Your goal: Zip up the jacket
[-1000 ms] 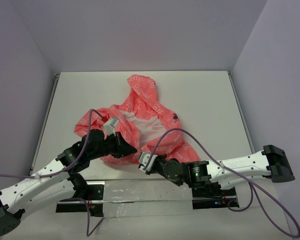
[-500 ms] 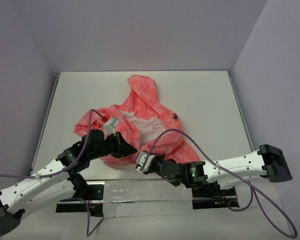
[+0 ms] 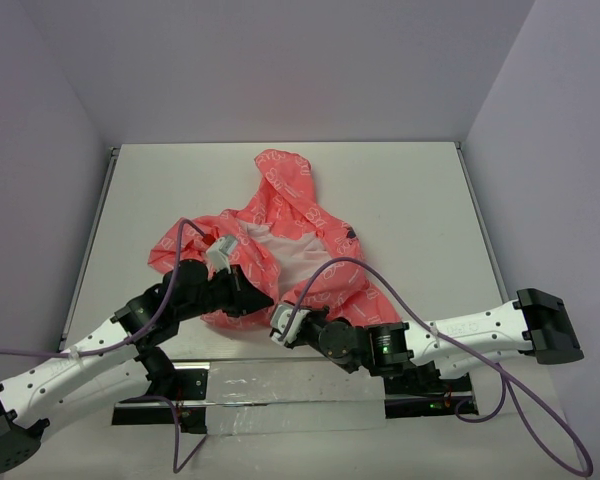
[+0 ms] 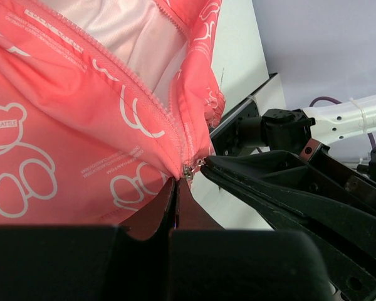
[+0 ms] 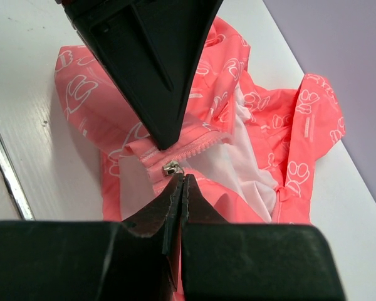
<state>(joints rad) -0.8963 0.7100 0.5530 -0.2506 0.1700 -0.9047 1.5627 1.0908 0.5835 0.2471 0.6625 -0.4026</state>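
The coral-pink jacket (image 3: 290, 230) lies open and crumpled mid-table, hood to the far side, its pale lining (image 5: 250, 163) showing. My left gripper (image 3: 268, 298) is shut on the jacket's bottom hem, right at the foot of the zipper (image 4: 177, 180). The metal zipper slider (image 5: 171, 167) sits just beyond my right gripper (image 5: 180, 178), which is shut with the thin pull caught at its tips. In the left wrist view the slider (image 4: 188, 170) hangs between both grippers' tips, the right one's black finger (image 4: 269, 179) reaching in from the right. Above the slider the zipper teeth (image 4: 131, 81) stand apart.
The white table (image 3: 410, 200) is walled on three sides. A metal rail (image 3: 280, 385) runs along the near edge between the arm bases. A purple cable (image 3: 340, 265) loops over the jacket's right sleeve, another over its left side.
My right arm has slid slightly left, bringing its gripper closer to the left gripper at the hem. The left arm and jacket have stayed put.
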